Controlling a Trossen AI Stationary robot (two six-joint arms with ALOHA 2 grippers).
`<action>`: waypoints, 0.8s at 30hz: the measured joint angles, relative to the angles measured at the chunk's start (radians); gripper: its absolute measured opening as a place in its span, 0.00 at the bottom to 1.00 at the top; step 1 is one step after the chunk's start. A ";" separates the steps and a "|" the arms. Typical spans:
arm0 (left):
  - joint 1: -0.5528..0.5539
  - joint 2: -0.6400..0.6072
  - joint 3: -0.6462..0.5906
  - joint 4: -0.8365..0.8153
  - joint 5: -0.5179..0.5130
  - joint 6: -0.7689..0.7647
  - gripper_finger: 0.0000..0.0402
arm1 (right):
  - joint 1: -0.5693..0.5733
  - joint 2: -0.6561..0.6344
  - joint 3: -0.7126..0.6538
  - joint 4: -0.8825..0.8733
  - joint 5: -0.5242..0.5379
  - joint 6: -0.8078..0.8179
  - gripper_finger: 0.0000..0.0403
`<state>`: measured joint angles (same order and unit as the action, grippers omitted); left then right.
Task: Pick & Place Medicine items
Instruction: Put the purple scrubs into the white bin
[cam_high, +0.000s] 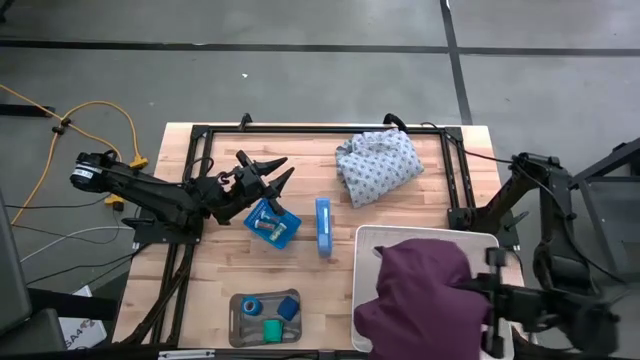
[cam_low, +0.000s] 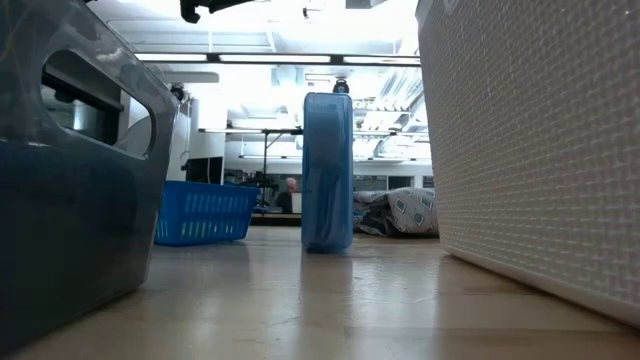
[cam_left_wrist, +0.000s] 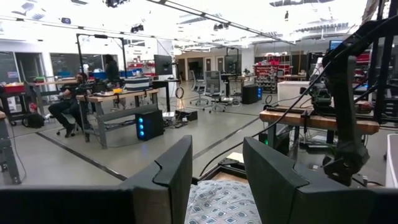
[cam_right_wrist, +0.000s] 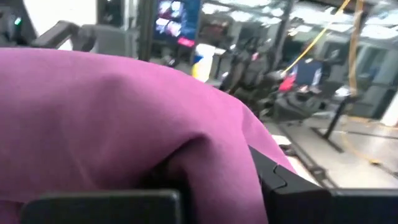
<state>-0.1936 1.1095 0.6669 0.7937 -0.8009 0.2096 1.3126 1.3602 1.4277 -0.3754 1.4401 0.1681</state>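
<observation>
The medicine items (cam_high: 265, 318), small, light rolls and a block, sit in a grey tray (cam_high: 238, 330) at the table's (cam_high: 320, 290) near edge; pinch each across its sides. Left gripper (cam_high: 283, 170) hovers apart above the blue basket (cam_high: 271, 224); right gripper (cam_high: 478, 287) clamps purple cloth (cam_high: 420, 290).

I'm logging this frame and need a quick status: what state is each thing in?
left gripper: open, empty, raised beside the blue basket
right gripper: against the purple cloth
purple cloth: held up over the white bin
blue basket: holds small items
blue case: standing on edge
grey tray: holds rolls and block
</observation>
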 joint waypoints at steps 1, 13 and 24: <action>0.000 0.000 0.000 0.000 0.000 0.000 0.34 | -0.022 0.000 0.000 -0.030 -0.044 0.030 0.16; 0.000 0.000 0.000 0.000 0.000 0.000 0.34 | -0.175 -0.078 0.000 -0.556 -0.415 0.498 0.16; 0.000 0.000 0.000 0.000 0.000 0.000 0.34 | -0.274 -0.143 0.000 -0.815 -0.855 0.951 0.16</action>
<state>-0.1932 1.1095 0.6669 0.7933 -0.8013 0.2100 1.0391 1.2167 1.4273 -1.1908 0.5855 1.1194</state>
